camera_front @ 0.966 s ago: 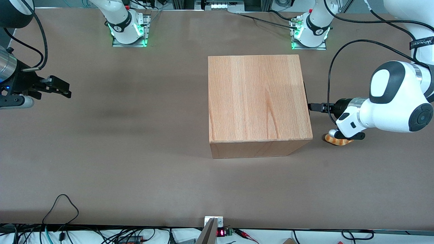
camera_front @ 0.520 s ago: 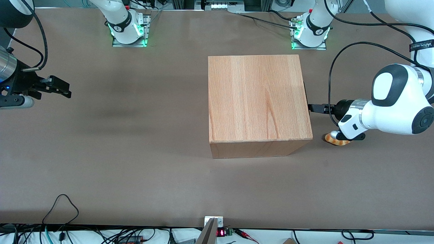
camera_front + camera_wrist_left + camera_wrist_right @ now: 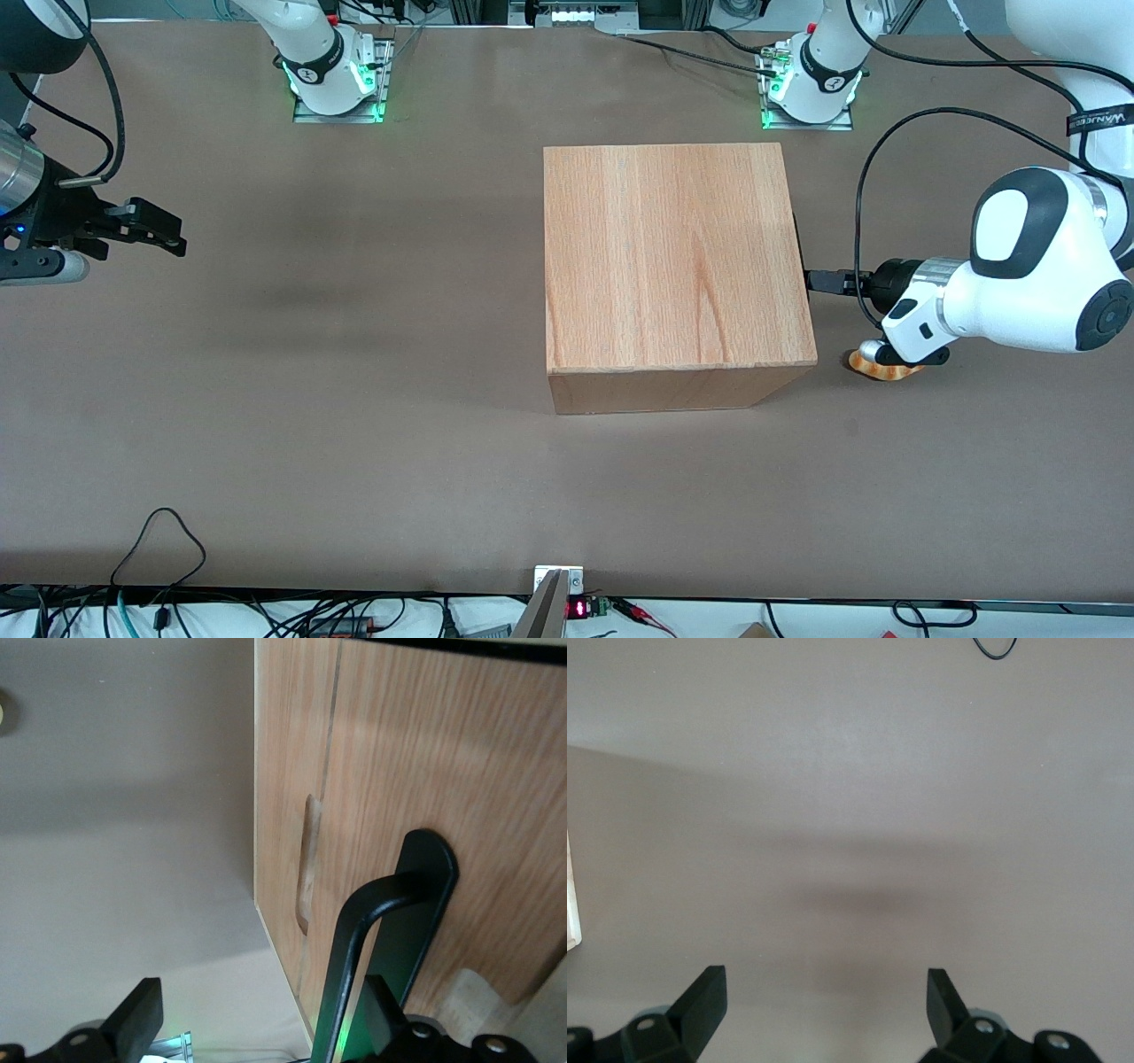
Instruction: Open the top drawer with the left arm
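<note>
The top drawer (image 3: 416,771), a light-wood front panel with a long slim black bar handle (image 3: 376,948), sits flush in the big plain wooden box casing (image 3: 673,257), directly ahead of the left arm's black two-finger gripper (image 3: 819,281). The gripper's fingers (image 3: 133,1023) are spread wide; the handle's end lies between them, just beside one finger, and nothing is clamped. Bare brown table (image 3: 974,461) surrounds the white-shelled left arm (image 3: 1036,266). A small orange object (image 3: 873,365) lies on the table below the wrist.
</note>
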Controlling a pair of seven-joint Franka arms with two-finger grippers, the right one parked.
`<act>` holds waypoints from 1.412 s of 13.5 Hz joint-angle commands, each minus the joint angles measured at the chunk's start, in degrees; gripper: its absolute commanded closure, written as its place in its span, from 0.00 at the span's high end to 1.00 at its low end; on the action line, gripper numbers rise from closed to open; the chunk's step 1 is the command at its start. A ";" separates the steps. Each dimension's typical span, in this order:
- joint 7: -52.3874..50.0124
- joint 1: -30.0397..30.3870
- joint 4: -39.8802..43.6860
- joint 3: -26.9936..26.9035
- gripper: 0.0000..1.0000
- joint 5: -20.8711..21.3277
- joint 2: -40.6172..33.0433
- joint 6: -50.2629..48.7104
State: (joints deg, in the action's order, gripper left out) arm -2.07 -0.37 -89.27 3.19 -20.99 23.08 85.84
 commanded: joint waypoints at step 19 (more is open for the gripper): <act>0.22 -0.60 -0.12 0.07 1.00 -1.42 1.36 -1.03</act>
State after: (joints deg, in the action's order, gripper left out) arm -2.07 -0.93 -89.55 3.35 -21.00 24.17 85.37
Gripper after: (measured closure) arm 0.000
